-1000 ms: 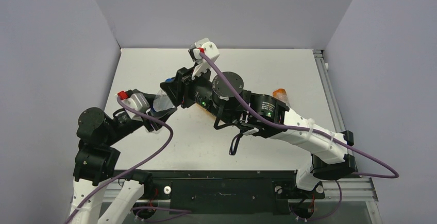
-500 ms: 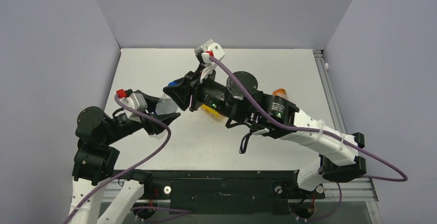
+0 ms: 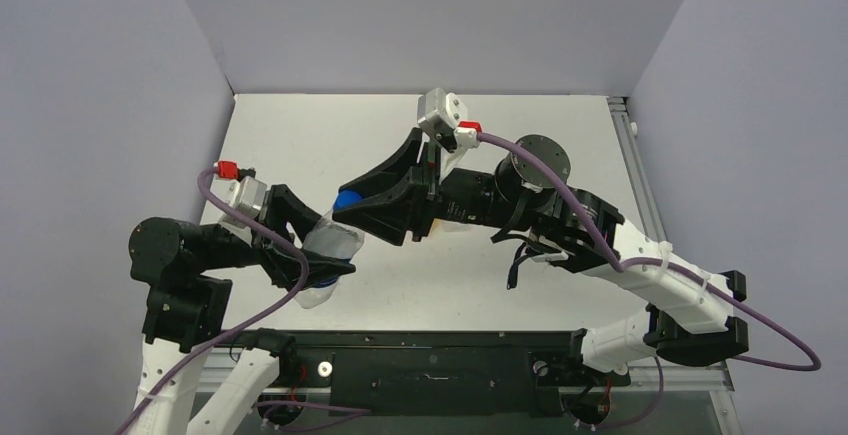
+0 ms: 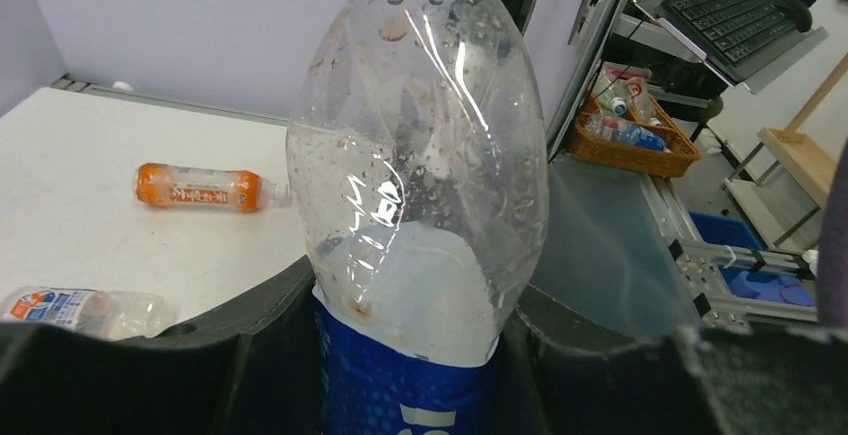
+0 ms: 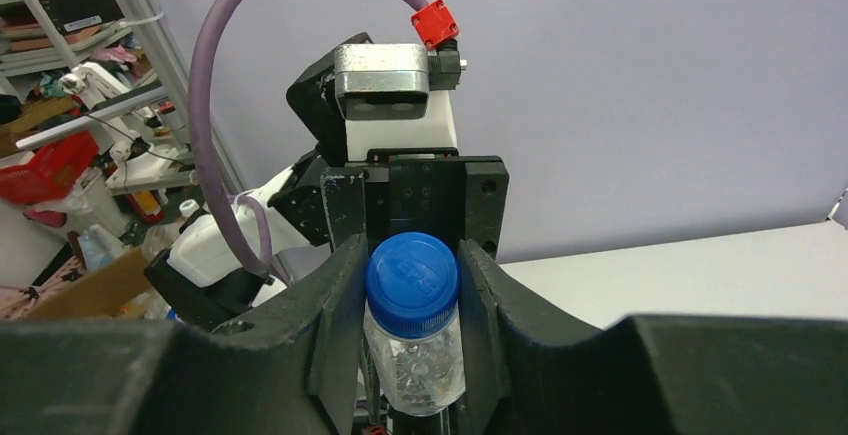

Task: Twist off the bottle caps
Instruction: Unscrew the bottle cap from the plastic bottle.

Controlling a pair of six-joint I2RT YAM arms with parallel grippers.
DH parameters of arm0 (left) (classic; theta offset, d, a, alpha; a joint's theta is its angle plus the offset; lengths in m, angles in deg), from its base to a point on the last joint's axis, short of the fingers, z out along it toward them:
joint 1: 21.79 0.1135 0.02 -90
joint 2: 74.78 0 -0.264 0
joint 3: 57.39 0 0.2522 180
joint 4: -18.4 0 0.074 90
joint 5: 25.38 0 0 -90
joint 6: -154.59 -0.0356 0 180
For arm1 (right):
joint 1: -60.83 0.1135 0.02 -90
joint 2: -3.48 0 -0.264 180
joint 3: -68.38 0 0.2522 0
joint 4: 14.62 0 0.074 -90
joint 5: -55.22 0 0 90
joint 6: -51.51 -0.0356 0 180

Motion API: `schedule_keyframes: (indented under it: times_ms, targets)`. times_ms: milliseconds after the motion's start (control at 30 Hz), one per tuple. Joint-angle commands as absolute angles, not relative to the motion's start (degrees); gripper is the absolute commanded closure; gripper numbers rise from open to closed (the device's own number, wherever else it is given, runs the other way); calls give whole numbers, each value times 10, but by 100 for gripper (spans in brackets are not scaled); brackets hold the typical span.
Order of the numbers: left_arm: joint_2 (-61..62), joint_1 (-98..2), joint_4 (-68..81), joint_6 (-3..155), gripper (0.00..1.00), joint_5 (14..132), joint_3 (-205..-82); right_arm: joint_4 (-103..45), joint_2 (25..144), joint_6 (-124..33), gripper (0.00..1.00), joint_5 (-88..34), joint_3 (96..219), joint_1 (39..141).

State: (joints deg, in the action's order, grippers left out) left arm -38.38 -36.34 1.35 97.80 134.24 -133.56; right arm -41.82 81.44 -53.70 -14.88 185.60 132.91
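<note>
A clear bottle [image 3: 330, 243] with a blue label [image 4: 400, 385] is held off the table, its neck tilted up to the right. My left gripper [image 3: 312, 267] is shut on its lower body; in the left wrist view the bottle [image 4: 420, 175] fills the space between the dark fingers [image 4: 250, 355]. My right gripper [image 3: 350, 205] is shut on the bottle's blue cap [image 3: 347, 199]. The right wrist view shows the cap [image 5: 412, 270] pinched between both jaws of the right gripper [image 5: 412, 290], with the clear neck below it.
An orange drink bottle [image 4: 200, 187] lies on its side on the white table [image 3: 300, 135]. A clear water bottle [image 4: 70, 310] lies nearer my left gripper. Grey walls enclose the table on three sides. A basket [image 4: 625, 135] stands off the table.
The left arm has pulled the bottle back toward the near side and raised it. The right arm followed, its wrist turned, and its jaws have closed on the blue cap.
</note>
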Motion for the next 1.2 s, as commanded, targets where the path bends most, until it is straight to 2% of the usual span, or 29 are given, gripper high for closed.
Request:
schedule_keyframes:
  times_ms: [0, 67, 100, 133, 200, 367, 533, 833, 967, 1000, 1067, 1167]
  targets:
    - [-374, -355, 40, 1023, 91, 1312, -1362, -440, 769, -528, 93, -82, 1871, 1324]
    - [-374, -355, -7, 977, 92, 1303, -1369, -450, 765, -537, 61, -192, 1872, 1326]
    - [-374, -355, -29, 932, 92, 1288, -1372, -450, 764, -539, 48, -230, 1871, 1333]
    - [-374, -355, -66, 908, 93, 1277, -1379, -452, 765, -543, 28, -307, 1874, 1338]
    - [-373, -355, -121, 834, 94, 1238, -1387, -463, 779, -561, 22, -412, 1891, 1352]
    - [-381, -355, -191, 644, 94, 1134, -1384, -519, 857, -578, 19, -528, 1981, 1389]
    - [-400, -355, -200, 557, 95, 1082, -1364, -609, 961, -567, 24, -572, 2120, 1415]
    - [-410, -355, -196, 552, 95, 1076, -1357, -611, 986, -569, 42, -580, 2138, 1416]
    - [-411, -355, -189, 560, 95, 1077, -1353, -601, 981, -573, 57, -578, 2121, 1415]
    - [-411, -355, -187, 562, 95, 1077, -1353, -598, 977, -574, 66, -578, 2116, 1416]
    - [-410, -356, -186, 566, 95, 1078, -1351, -590, 969, -575, 77, -581, 2103, 1416]
    - [-410, -355, -183, 579, 95, 1081, -1352, -577, 956, -572, 86, -577, 2082, 1415]
